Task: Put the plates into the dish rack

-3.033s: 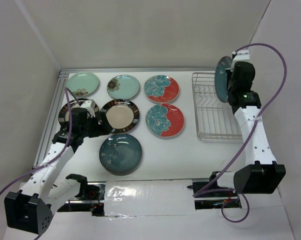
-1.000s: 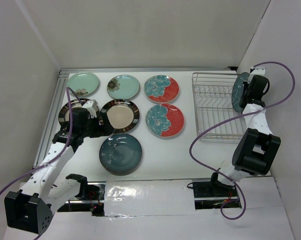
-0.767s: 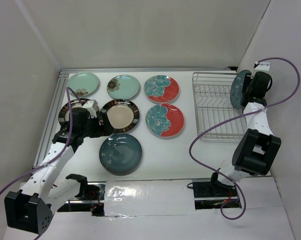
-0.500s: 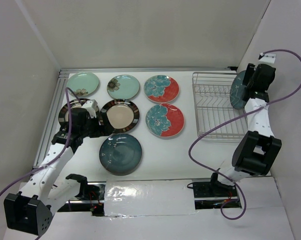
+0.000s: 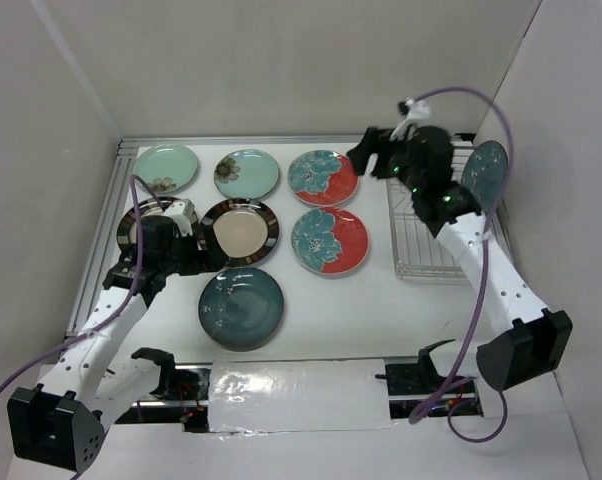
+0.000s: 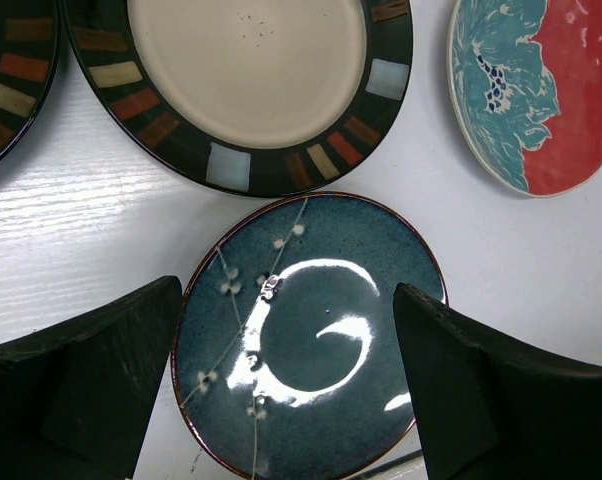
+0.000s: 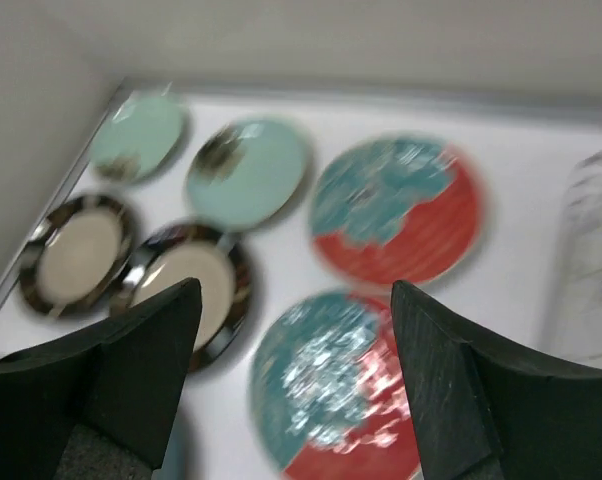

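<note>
One dark teal plate stands on edge at the right end of the wire dish rack. My right gripper is open and empty, off the rack's left end, above the two red-orange plates. Its wrist view is blurred, with the nearer red-orange plate between the fingers. My left gripper hangs open over the second dark teal plate, which lies flat. Two mint plates and two striped-rim plates lie flat; the left arm partly hides the leftmost one.
White walls close in the table at the back, left and right. A metal rail runs along the left edge. The right arm's purple cable loops over the rack.
My right gripper opened and let go of the dark teal plate, which stays standing in the rack. The arm then swung left across the rack. The left arm has not moved.
</note>
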Motion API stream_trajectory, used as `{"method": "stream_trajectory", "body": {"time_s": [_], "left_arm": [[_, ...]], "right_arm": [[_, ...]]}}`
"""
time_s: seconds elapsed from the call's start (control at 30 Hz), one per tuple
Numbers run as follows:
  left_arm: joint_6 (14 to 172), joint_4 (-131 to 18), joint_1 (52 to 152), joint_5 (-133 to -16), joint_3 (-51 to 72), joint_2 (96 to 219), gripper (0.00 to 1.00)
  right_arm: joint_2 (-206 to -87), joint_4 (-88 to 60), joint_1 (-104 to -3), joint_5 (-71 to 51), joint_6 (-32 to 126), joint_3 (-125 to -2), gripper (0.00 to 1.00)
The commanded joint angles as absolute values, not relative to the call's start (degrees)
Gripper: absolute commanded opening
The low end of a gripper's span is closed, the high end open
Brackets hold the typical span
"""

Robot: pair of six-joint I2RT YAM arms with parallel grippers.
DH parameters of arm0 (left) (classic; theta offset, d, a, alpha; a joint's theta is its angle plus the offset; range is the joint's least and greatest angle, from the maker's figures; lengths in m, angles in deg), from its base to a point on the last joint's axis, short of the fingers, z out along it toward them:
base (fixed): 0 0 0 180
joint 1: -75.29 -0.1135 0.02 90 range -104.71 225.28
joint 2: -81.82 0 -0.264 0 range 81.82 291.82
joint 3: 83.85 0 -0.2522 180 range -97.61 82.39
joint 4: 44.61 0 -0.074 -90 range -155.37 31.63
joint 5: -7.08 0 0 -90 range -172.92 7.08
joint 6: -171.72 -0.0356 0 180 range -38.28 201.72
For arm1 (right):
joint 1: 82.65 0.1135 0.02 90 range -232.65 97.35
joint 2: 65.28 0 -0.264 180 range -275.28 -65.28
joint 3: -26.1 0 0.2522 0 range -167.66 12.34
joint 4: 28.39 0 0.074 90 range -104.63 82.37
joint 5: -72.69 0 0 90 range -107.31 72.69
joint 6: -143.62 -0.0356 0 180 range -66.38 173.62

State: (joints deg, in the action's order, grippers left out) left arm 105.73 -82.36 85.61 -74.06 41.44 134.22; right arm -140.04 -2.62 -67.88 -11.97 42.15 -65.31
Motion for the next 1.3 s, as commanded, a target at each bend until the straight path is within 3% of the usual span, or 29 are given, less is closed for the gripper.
{"method": "stream_trajectory", "body": {"time_s": [0.0,0.17,0.37,0.7,0.93,1.07,1.27], "left_arm": [[105.62,-80.87,85.83,-73.78,38.89,134.38,1.00],[106.15,-82.01,85.83,-76.94,38.89,134.38,1.00],[106.68,-82.02,85.83,-76.95,38.89,134.91,1.00],[106.68,-82.02,85.83,-76.95,38.89,135.43,1.00],[106.68,-82.02,85.83,-76.95,38.89,135.43,1.00],[106.68,-82.02,85.83,-76.95,38.89,135.43,1.00],[106.68,-82.02,85.83,-76.95,38.89,135.43,1.00]], "right_arm": [[-139.20,1.90,-59.73,-5.89,30.96,-58.00,0.83],[-137.97,-5.81,-46.47,-6.94,19.46,-43.34,0.84],[-140.95,-19.16,-37.83,-6.94,9.16,-29.44,0.83],[-154.22,-40.00,-32.02,-4.75,1.95,-21.95,0.79],[-163.09,-44.51,-30.36,-3.42,1.24,-23.79,0.74],[-167.05,-49.69,-29.82,-3.43,-1.66,-22.04,0.61],[-168.99,-48.74,-29.30,-2.90,-0.26,-20.98,0.20]]}}
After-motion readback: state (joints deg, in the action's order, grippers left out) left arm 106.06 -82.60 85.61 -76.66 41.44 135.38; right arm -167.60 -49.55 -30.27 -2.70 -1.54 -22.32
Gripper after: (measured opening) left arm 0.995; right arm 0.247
